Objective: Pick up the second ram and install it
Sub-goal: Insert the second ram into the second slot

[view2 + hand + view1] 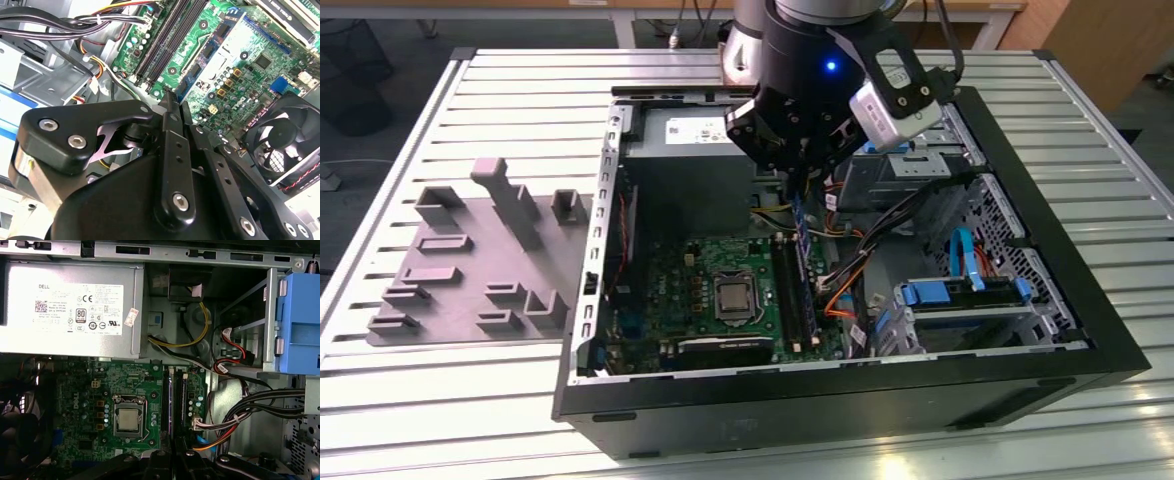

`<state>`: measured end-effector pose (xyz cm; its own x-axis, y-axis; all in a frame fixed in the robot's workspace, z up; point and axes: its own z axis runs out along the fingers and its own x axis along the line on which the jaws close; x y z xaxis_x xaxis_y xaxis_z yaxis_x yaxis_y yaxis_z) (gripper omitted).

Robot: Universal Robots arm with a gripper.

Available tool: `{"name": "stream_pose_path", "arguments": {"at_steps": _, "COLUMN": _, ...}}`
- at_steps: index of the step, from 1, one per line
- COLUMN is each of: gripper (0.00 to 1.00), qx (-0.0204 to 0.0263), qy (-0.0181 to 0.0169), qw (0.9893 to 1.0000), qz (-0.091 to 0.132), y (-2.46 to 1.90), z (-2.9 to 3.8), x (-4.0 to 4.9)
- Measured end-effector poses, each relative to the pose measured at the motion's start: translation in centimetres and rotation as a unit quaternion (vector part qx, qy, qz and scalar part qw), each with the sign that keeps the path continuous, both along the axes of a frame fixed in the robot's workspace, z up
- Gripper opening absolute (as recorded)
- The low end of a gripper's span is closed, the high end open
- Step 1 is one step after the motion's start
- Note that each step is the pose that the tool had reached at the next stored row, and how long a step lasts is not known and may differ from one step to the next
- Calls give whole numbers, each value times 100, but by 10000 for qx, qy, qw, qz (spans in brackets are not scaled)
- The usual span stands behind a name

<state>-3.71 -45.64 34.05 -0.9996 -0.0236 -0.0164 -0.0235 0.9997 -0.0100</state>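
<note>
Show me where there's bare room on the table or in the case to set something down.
Bare slatted table lies around the grey fixture, at the exterior view's left of the case. Inside is crowded: the gripper, jaws shut on the second ram, hangs over the motherboard, cables packed at the exterior view's right.

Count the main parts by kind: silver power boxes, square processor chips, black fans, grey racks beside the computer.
Silver power box: 1
Square processor chip: 1
Black fan: 1
Grey rack: 1
Total: 4

Bright overhead light, glare, shadowed interior — sharp
</note>
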Motion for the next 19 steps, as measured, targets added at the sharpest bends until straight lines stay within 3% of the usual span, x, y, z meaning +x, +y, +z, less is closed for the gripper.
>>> {"name": "stream_pose_path", "arguments": {"at_steps": 6, "gripper": 14, "qx": 2, "qy": 0, "qw": 10000, "qz": 1, "y": 0, "z": -7, "x": 0}}
{"name": "stream_pose_path", "arguments": {"at_steps": 9, "gripper": 14, "qx": 0, "qy": 9, "qw": 10000, "qz": 1, "y": 0, "z": -56, "x": 0}}
{"name": "stream_pose_path", "arguments": {"at_steps": 19, "gripper": 14, "qx": -1, "qy": 25, "qw": 10000, "qz": 1, "y": -83, "z": -232, "x": 0}}
